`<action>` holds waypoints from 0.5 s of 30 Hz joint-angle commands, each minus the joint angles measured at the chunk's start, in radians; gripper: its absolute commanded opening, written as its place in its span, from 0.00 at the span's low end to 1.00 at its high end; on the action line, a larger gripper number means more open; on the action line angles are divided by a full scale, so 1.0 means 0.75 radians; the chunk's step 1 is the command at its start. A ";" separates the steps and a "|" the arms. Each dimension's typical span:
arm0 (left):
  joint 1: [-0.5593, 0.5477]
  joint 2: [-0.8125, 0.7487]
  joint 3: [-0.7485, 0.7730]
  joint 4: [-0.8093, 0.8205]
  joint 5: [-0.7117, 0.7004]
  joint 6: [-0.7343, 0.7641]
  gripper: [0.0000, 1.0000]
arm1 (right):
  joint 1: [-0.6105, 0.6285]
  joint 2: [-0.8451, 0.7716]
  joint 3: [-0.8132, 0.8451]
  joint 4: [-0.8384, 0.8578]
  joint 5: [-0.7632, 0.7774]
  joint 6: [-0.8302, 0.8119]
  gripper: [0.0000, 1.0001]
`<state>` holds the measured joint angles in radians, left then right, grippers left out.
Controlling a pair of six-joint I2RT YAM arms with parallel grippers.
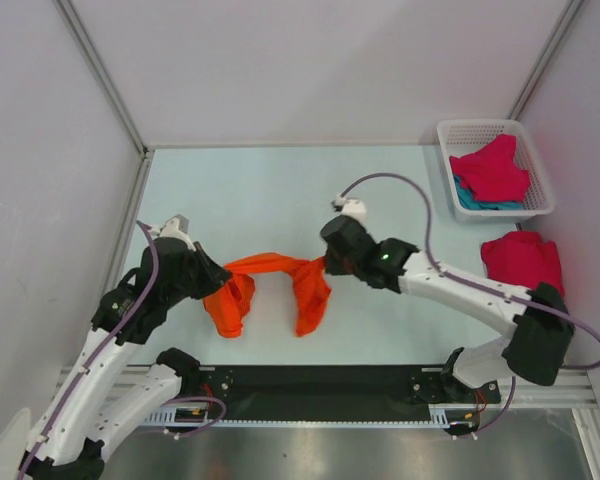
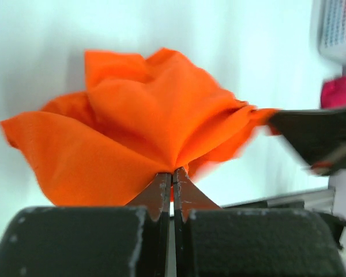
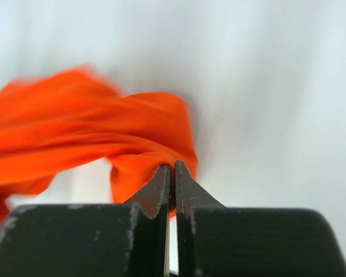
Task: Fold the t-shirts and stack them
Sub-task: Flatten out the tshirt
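The bright orange t-shirt (image 1: 270, 285) hangs bunched between my two grippers above the table's near middle. My left gripper (image 1: 218, 275) is shut on its left end; in the left wrist view the cloth (image 2: 144, 127) fans out from the closed fingertips (image 2: 173, 171). My right gripper (image 1: 325, 262) is shut on its right end, and the right wrist view shows cloth (image 3: 104, 133) pinched at the tips (image 3: 173, 165). A magenta-red t-shirt (image 1: 521, 260) lies folded at the right edge. Another magenta-red t-shirt (image 1: 492, 168) lies over a teal one (image 1: 470, 200) in the basket.
The white mesh basket (image 1: 448, 140) stands at the far right corner of the pale table (image 1: 280, 190). Grey walls close in the left, back and right sides. A black rail (image 1: 320, 382) runs along the near edge between the arm bases.
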<state>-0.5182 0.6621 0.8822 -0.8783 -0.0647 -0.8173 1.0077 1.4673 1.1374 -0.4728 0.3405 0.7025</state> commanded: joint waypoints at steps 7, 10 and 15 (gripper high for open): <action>0.366 0.368 0.474 0.103 0.352 0.325 0.00 | -0.552 -0.220 0.409 -0.396 0.249 -0.376 0.00; 0.368 0.534 0.701 0.103 0.405 0.351 0.00 | -0.597 -0.167 0.557 -0.456 0.272 -0.450 0.00; 0.486 0.678 0.928 0.069 0.485 0.394 0.00 | -0.626 -0.159 0.680 -0.501 0.325 -0.481 0.00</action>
<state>-0.2310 1.1416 1.4586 -0.8459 0.2111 -0.5816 0.5552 1.3430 1.5967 -0.7776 0.5205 0.4049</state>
